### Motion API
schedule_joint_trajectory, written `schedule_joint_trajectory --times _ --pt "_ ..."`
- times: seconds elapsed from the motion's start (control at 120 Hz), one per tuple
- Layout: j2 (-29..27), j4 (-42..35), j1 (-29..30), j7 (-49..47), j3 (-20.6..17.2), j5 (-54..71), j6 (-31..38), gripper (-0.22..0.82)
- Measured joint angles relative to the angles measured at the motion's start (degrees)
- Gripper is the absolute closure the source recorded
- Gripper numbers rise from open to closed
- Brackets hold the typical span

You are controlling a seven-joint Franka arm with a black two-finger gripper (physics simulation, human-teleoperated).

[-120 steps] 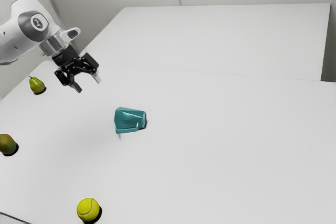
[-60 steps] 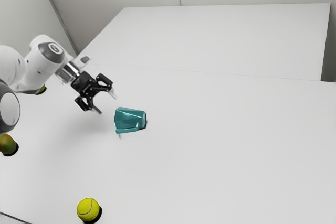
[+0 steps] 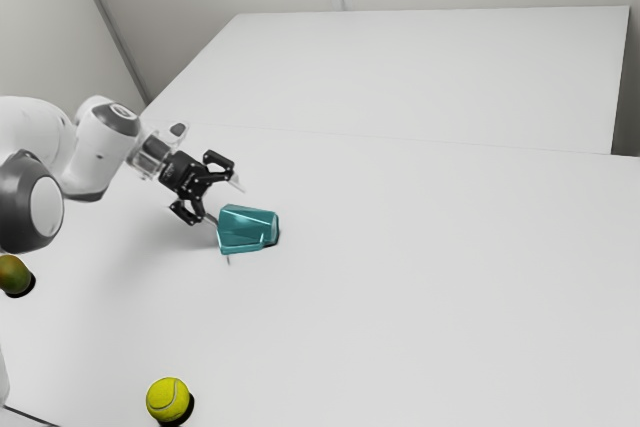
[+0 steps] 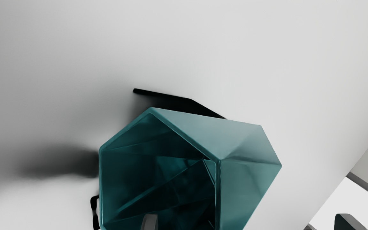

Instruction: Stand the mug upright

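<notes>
Exterior view: hard, glossy teal faceted mug (image 3: 247, 230) on its side, well inside the white tabletop's (image 3: 400, 277) edges
My black two-finger pincer (image 3: 226, 203): wide open, empty, right at its mouth
Righting left: grip, tip up

Teal faceted mug (image 4: 248, 182) on its side on white desk (image 4: 283, 64), mouth facing claw (image 3: 227, 205). Claw spread wide, one fingertip overlapping mouth, other out past mug's outer wall. Dark shadows beside mug.
</notes>
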Motion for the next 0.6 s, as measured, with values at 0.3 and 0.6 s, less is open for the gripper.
schedule_joint_trajectory --times 0.3,0.6 --pt "1.93 -1.05 -0.01 0.17 -1.7 -5.46 0.24 0.05" --pt "1.65 -0.39 -0.05 -0.17 -2.01 -4.41 -0.15 0.63"
